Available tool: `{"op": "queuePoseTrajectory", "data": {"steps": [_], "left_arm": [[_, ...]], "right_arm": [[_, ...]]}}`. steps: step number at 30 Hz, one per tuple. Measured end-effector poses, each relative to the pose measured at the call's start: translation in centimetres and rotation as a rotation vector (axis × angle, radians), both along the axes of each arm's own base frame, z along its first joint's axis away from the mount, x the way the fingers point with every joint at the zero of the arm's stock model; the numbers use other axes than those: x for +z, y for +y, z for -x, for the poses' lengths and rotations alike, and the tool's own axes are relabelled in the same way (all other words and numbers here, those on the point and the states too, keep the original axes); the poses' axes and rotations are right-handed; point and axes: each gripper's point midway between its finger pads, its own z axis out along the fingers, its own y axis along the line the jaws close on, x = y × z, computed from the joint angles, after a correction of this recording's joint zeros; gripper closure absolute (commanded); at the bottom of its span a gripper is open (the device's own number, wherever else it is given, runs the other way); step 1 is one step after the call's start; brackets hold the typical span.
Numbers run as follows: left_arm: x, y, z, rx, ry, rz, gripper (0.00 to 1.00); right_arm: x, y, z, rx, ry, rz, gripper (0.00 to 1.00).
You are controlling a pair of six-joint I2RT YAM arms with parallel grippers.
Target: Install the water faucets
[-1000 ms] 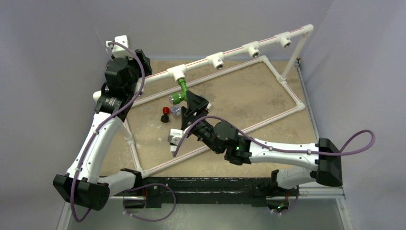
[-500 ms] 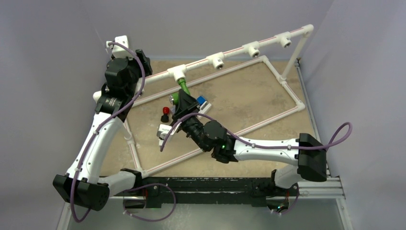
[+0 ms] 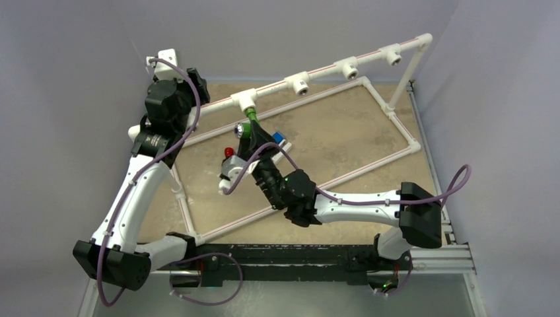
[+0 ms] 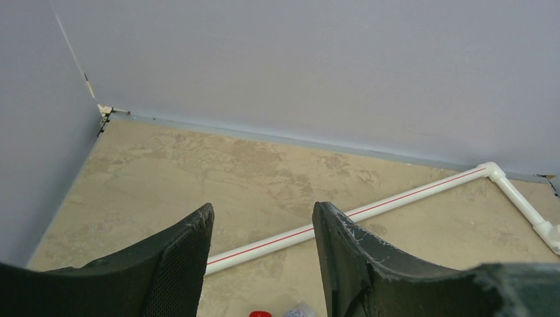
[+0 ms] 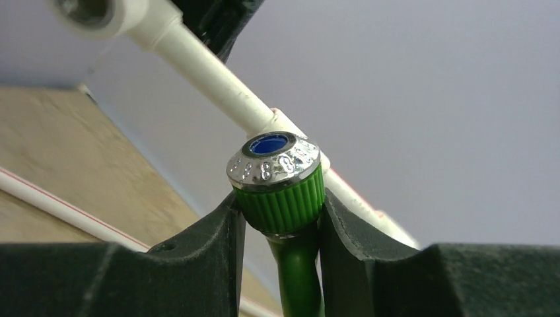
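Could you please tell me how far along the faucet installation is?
Done: the green faucet looks seated in the second tee from the left. In hand: the right gripper clamps its knob. Remaining: the blue-handled faucet and red-knobbed faucet lie on the table; four tees are empty.

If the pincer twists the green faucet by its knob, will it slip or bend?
Probably little slip: the green faucet has a ribbed knob gripped by the right pincer. It looks like stiff, light plastic. Its thin stem might flex if pushed sideways.

Embossed chars, approx. "888", on silver cap rim (image 5: 274,169) of green faucet (image 5: 282,203), partly blurred
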Motion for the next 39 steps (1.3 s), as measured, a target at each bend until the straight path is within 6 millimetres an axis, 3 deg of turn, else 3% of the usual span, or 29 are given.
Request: {"op": "queuePoseTrajectory", "data": {"steps": [15,21,31,37,39], "left_arm": [[0.0,0.0,0.0,0.001,0.001,-0.001,0.44],[0.0,0.2,0.0,0.011,0.000,-0.002,0.44],[0.0,0.4,-0.1,0.022,-0.002,-0.003,0.44],[0.0,0.6,-0.2,0.032,-0.003,-0.003,0.44],[0.0,0.6,-0.2,0.034,-0.003,-0.003,0.44]], "right_arm": [[1.6,-1.3,0.2,0.290,0.617,-1.092,1.00],[1.6,-1.9,-0.2,0.358,0.808,-1.453,1.00],[0.5,-2.5,-0.9,0.505,1.082,-1.967,1.00],[-0.1,-2.6,-1.2,0.577,1.211,-2.145,1.00],[-0.2,-2.6,-1.2,0.586,1.237,-2.172,0.93]]}}
